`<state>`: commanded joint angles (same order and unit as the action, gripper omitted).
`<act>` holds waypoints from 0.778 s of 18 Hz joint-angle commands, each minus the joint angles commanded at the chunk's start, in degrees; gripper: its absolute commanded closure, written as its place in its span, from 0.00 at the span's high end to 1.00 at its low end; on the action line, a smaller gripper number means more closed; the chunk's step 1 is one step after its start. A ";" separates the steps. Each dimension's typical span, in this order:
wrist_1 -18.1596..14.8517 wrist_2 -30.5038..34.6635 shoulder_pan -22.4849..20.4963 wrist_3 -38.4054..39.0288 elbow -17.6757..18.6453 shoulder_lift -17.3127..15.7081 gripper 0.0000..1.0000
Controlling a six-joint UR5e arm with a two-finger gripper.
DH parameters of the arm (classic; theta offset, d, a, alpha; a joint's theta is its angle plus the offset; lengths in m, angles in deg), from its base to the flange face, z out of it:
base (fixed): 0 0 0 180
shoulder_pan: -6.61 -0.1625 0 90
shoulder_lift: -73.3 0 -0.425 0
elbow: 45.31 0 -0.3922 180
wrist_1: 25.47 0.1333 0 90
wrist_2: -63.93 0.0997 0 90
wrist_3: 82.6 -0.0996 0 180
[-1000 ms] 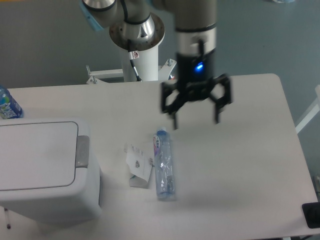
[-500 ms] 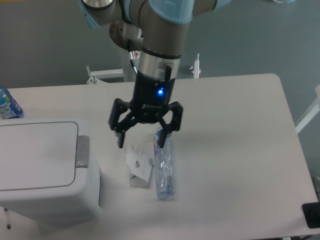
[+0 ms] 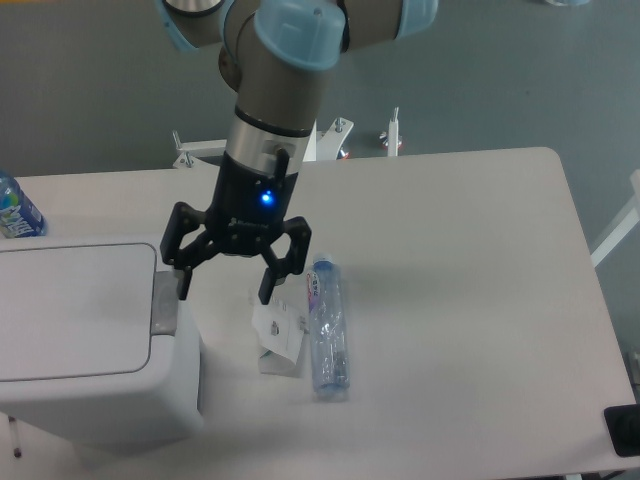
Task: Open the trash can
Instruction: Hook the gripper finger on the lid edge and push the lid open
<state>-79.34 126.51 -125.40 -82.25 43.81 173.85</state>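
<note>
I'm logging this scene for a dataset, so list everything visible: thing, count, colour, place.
trash can: one, white with grey push tab, lid shut, front left of table
clear bottle: one, transparent, lying on its side mid-table
small carton: one, white, just left of the clear bottle
blue-labelled bottle: one, partly cut off at left edge
dark object: one, black, bottom right corner
table: one, white
gripper: one, black, fingers open, holding nothing, beside the push tab

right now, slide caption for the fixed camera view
Open black two-finger gripper hovers beside the closed white boxy plastic trash can.
</note>
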 joint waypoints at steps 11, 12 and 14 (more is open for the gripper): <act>0.35 0.09 0.35 -0.26 0.97 0.62 1.00; 0.35 0.09 0.35 -0.26 0.97 0.62 1.00; 0.35 0.09 0.35 -0.26 1.06 0.70 1.00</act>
<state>-78.99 126.59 -125.05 -82.51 44.87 174.55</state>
